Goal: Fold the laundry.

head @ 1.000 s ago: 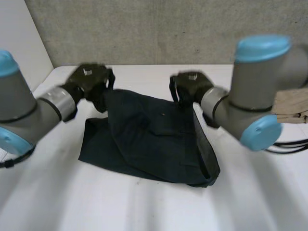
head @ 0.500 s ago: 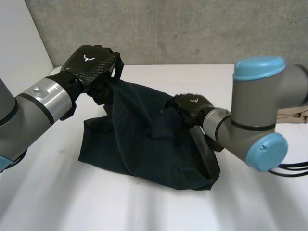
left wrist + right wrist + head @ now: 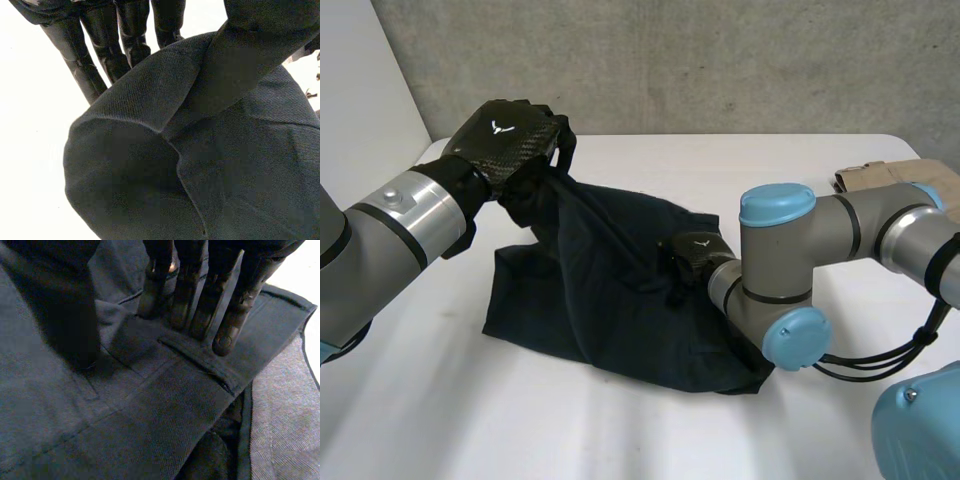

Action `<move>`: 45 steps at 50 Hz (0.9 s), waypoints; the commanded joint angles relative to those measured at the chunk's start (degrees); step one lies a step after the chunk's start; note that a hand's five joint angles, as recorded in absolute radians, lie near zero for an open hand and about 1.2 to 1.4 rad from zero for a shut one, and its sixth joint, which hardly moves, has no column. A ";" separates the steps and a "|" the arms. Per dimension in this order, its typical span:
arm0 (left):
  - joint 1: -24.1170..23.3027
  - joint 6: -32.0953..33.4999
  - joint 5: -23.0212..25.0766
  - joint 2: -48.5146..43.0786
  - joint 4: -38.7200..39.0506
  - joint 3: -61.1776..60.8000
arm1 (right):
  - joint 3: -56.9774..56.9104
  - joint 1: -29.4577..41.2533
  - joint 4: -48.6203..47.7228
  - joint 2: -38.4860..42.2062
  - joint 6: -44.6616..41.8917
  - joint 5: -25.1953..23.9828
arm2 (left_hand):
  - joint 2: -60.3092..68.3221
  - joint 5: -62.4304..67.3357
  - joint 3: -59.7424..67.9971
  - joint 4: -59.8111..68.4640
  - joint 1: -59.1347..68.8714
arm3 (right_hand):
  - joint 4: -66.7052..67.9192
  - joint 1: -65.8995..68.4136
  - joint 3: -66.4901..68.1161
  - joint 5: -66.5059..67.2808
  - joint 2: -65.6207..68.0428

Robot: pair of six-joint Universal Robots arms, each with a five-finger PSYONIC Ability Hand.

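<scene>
A dark navy garment [image 3: 610,320] lies crumpled on the white table [image 3: 430,420]. My left hand [image 3: 510,135] holds its far left corner raised above the table, and the cloth hangs from that grip in a slack fold. In the left wrist view the cloth [image 3: 200,165] is pinched between the thumb and the fingers [image 3: 120,35]. My right hand [image 3: 688,258] rests low on the middle of the garment. In the right wrist view its straight fingers [image 3: 200,295] press on a seamed band of the cloth [image 3: 150,405], with the thumb down beside them.
A folded beige cloth [image 3: 875,178] lies at the table's far right. My right arm's wrist [image 3: 780,300] hangs over the garment's right part. A grey wall stands behind the table, and bare table lies in front of the garment.
My right hand has let go of the raised far edge and dropped to the garment's middle, its fingers straightening. My left hand has lifted its corner slightly higher.
</scene>
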 commanded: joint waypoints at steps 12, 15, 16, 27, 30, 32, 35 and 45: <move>0.62 -0.55 -0.18 2.71 0.11 0.77 | 3.14 -1.11 0.80 -14.93 -5.93 -2.91 | 8.86 10.70 9.06 8.99 12.16 | 34.91 43.28 34.87 36.89 33.90; 0.71 -1.34 -0.18 4.37 0.11 0.77 | 5.25 -1.90 3.08 -21.26 -13.92 -6.60 | 8.86 10.70 9.06 8.99 12.16 | 34.91 43.28 34.87 36.89 33.90; 0.80 -1.43 -0.27 4.91 0.11 0.77 | 5.87 -2.16 5.35 -24.58 -18.46 -7.83 | 8.86 10.70 9.06 8.99 12.16 | 34.91 43.28 34.87 36.89 33.90; 1.68 -2.92 -6.77 13.61 0.02 4.46 | 5.52 -4.98 11.70 -43.49 -30.20 -8.45 | 10.20 12.05 10.40 10.34 13.50 | 34.91 43.28 34.87 36.89 33.90; 1.24 -5.20 -7.65 16.07 -0.50 7.79 | 4.91 -5.15 11.70 -46.14 -30.20 -8.46 | 10.37 12.22 10.57 10.51 13.67 | 34.91 43.28 34.87 36.89 33.90; 1.32 -6.52 -7.65 17.47 -0.85 9.20 | 4.55 -5.24 11.79 -48.86 -30.11 -8.37 | 10.37 12.22 10.57 10.51 13.67 | 34.91 43.28 34.87 36.89 33.90; 2.03 -8.20 -7.30 21.51 -1.56 10.70 | 5.43 -5.07 12.13 -51.32 -29.76 -8.37 | 10.37 12.22 10.57 10.51 13.67 | 34.91 43.28 34.87 36.89 33.90; 1.85 -8.28 -5.10 24.07 -1.91 3.16 | 15.44 -5.42 13.63 -50.89 -23.79 -9.42 | 9.87 11.71 10.07 10.00 13.17 | -14.75 -6.38 -14.79 -12.77 -15.76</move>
